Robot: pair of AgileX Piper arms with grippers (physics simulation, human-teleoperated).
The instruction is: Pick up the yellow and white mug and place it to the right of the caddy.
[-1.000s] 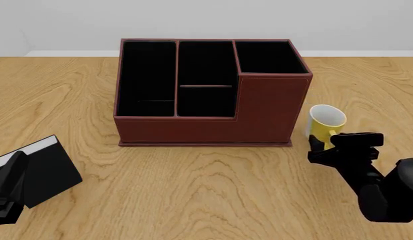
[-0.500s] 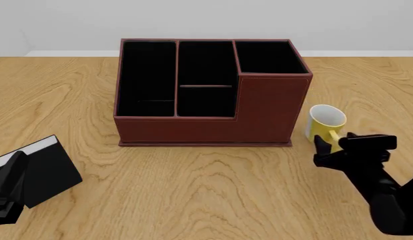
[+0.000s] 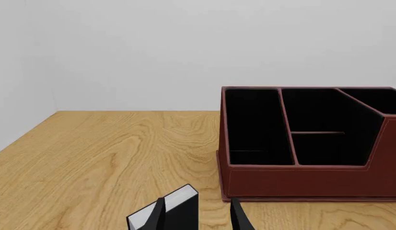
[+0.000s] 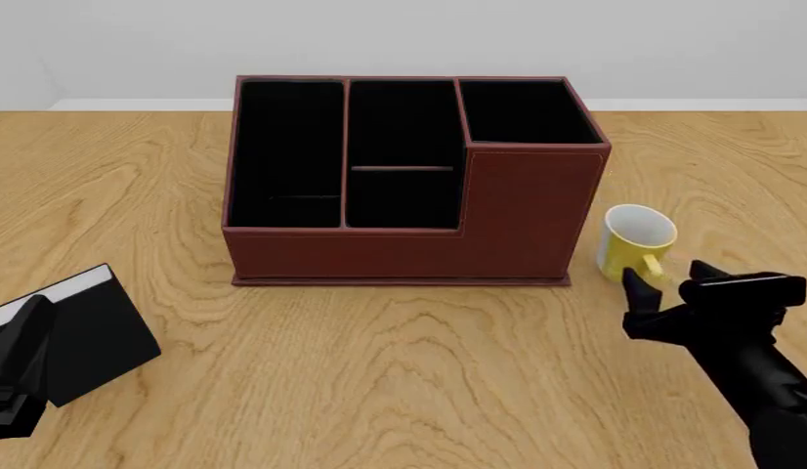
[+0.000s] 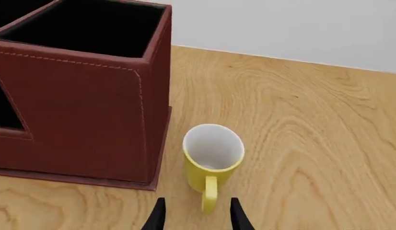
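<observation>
1. Your yellow and white mug (image 4: 636, 243) stands upright just right of the caddy (image 4: 410, 186).
2. Right wrist view shows your right gripper (image 5: 196, 214) parted, straddling the handle without gripping.
3. Your left gripper (image 3: 198, 215): narrowly parted, empty.

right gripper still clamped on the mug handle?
No. In the right wrist view the right gripper is open, its fingers either side of the yellow and white mug handle without touching it.

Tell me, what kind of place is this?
Probably a simulated desk: a bare wooden table against a plain white wall, holding a desk caddy and a mug.
</observation>
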